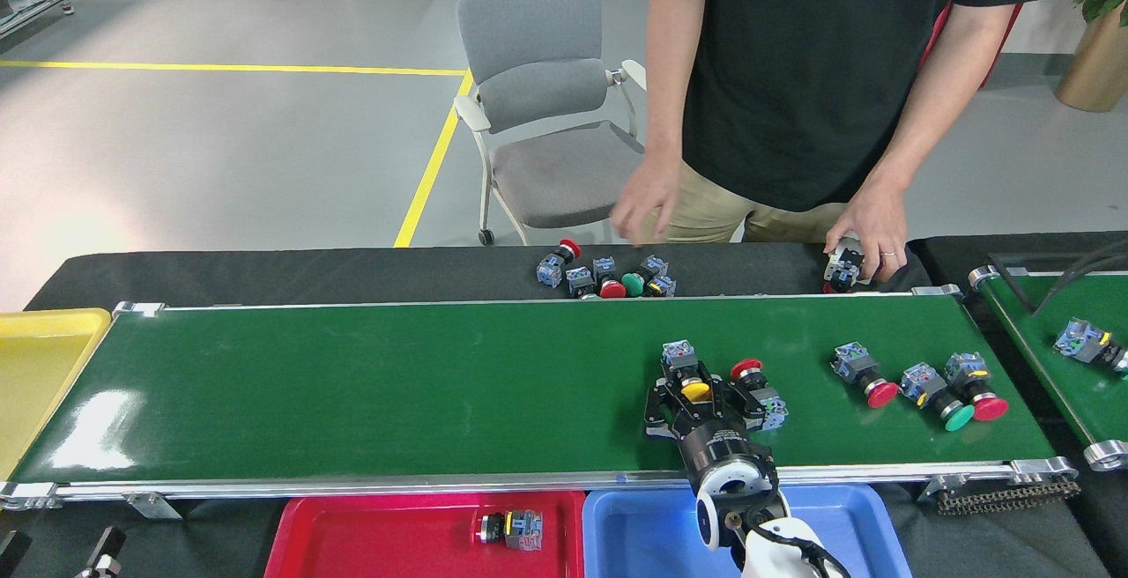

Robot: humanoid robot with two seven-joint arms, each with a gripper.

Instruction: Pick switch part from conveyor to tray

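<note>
Workshop floor, grey, yellow lines; conveyor (352, 384) runs across front. Right gripper (702, 403) over belt, fingers closed on yellow-capped switch part (690, 375). Left gripper partly in view at bottom left. One switch part (509, 529) already in red tray (352, 543); blue tray (643, 529) looks empty where visible.

Left on belt: red-capped switch (758, 389) just beside target, likely to get bumped; three more (916, 380) further right. Person's hand (868, 230) on part at belt's far edge. Spare switch pile (608, 277) behind belt, grey chair (542, 111) beyond.
</note>
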